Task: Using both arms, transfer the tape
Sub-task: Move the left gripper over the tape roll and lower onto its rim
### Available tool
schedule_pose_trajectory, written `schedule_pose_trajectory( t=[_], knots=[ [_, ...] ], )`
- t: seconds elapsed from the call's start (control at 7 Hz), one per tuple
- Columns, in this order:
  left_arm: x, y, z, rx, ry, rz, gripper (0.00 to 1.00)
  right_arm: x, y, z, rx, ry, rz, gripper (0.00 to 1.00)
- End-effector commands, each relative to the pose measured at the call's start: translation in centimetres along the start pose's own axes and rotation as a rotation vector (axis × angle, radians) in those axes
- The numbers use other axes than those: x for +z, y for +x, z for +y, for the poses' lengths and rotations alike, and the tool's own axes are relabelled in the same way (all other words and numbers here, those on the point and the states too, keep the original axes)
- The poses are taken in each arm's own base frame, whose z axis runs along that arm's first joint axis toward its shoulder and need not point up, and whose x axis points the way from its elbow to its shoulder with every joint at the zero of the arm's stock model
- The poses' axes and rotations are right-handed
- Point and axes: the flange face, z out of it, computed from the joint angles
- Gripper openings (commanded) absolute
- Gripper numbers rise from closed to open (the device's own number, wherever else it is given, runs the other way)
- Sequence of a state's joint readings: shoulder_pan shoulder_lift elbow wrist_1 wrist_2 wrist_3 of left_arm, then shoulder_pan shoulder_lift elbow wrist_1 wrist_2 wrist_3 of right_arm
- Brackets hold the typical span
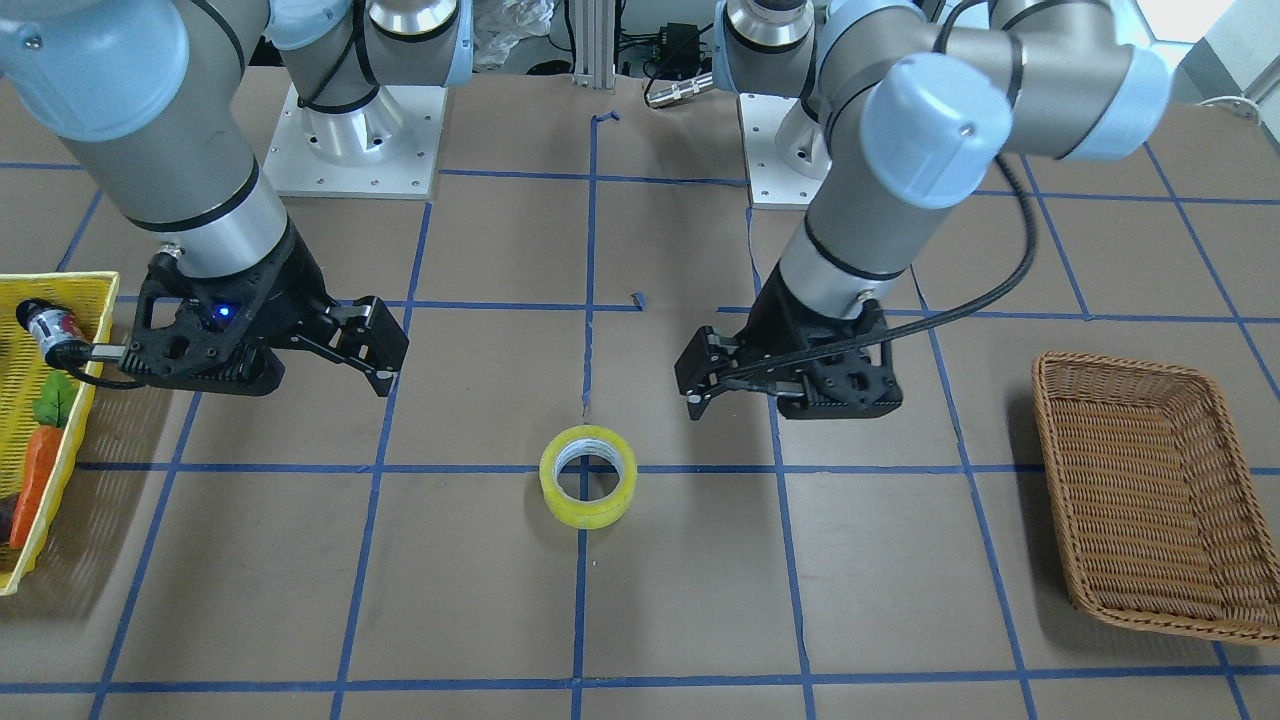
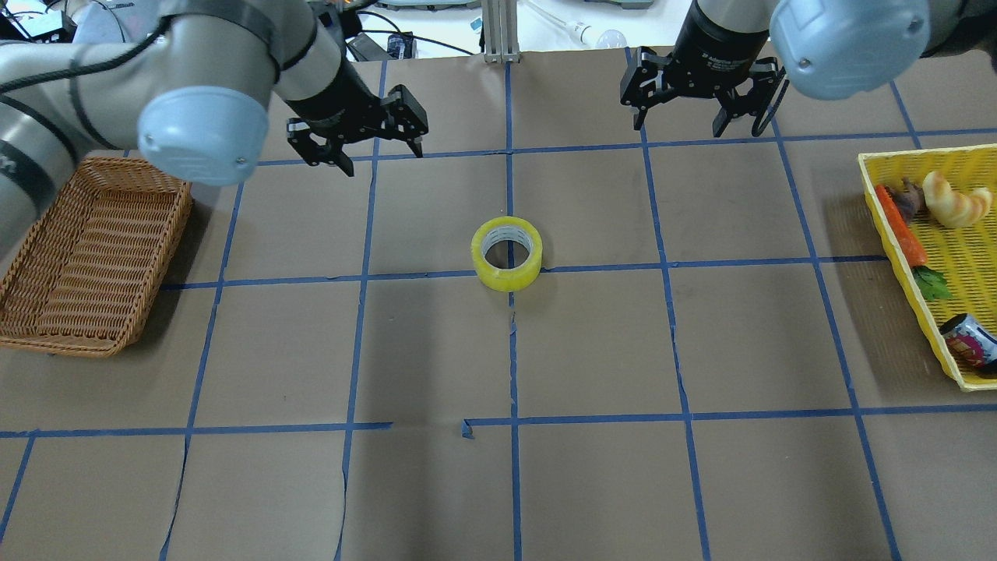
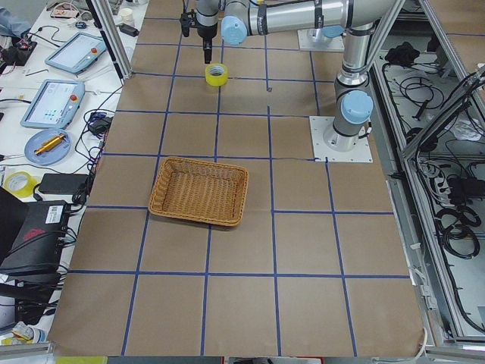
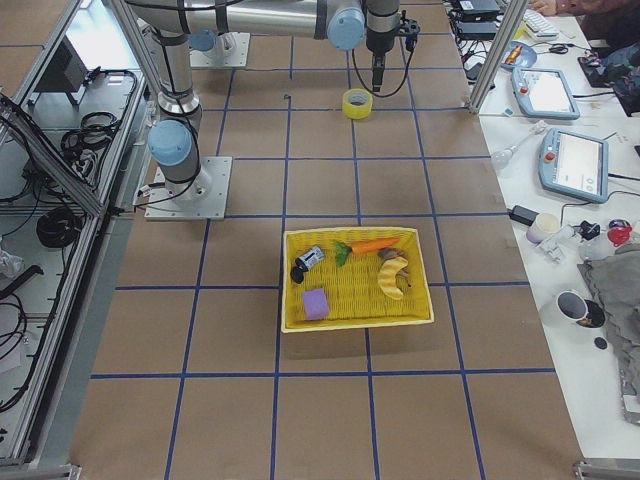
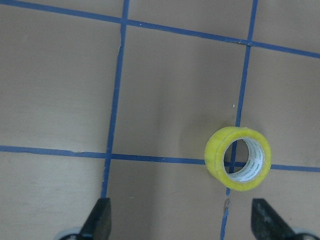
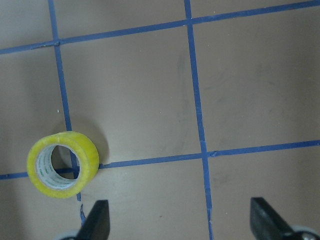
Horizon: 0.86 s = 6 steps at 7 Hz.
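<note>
The yellow tape roll (image 2: 506,253) lies flat on the brown table where two blue grid lines cross, its grey-white core facing up. It also shows in the front view (image 1: 588,488). My left gripper (image 2: 382,156) is open and empty, hovering above the table beyond and to the left of the roll. My right gripper (image 2: 678,127) is open and empty, hovering beyond and to the right of it. In the left wrist view the tape (image 5: 238,158) sits ahead near the right fingertip (image 5: 265,220). In the right wrist view the tape (image 6: 62,164) sits ahead near the left fingertip (image 6: 97,220).
A brown wicker basket (image 2: 86,249) stands at the table's left side. A yellow basket (image 2: 876,195) at the right holds a carrot (image 2: 900,226), a croissant-like piece, a can and other toy items. Blue tape lines grid the brown table.
</note>
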<state>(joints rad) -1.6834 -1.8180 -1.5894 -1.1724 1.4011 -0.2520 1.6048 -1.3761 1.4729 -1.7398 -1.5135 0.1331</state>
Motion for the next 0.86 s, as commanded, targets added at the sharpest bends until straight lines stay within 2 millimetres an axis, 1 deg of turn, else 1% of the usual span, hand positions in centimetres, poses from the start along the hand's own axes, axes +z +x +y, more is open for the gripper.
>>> schedule_pose_trajectory(
  t=[0.0, 0.14, 0.29, 0.43, 0.57, 0.71],
  knots=[
    [5.8, 2.5, 0.8, 0.025, -0.037, -0.036, 1.00, -0.3, 0.1, 0.9, -0.023, -0.013, -0.004, 1.00],
    [7.3, 3.4, 2.0, 0.048, -0.059, -0.054, 1.00, -0.3, 0.0, 1.0, -0.023, -0.015, -0.008, 1.00],
    [7.9, 3.2, 2.3, 0.044, -0.069, -0.063, 1.00, -0.4, 0.2, 1.1, -0.023, -0.011, 0.003, 1.00],
    [8.6, 3.2, 2.2, 0.043, -0.071, -0.064, 1.00, -0.6, 0.2, 1.3, -0.023, -0.007, 0.003, 1.00],
    [9.4, 3.3, 2.1, 0.050, -0.068, -0.063, 1.00, -0.1, 0.2, 1.5, -0.023, -0.018, 0.001, 1.00],
    [10.3, 3.2, 2.0, 0.048, -0.067, -0.062, 1.00, 0.0, 0.2, 1.6, -0.023, -0.019, 0.000, 1.00]
  ],
)
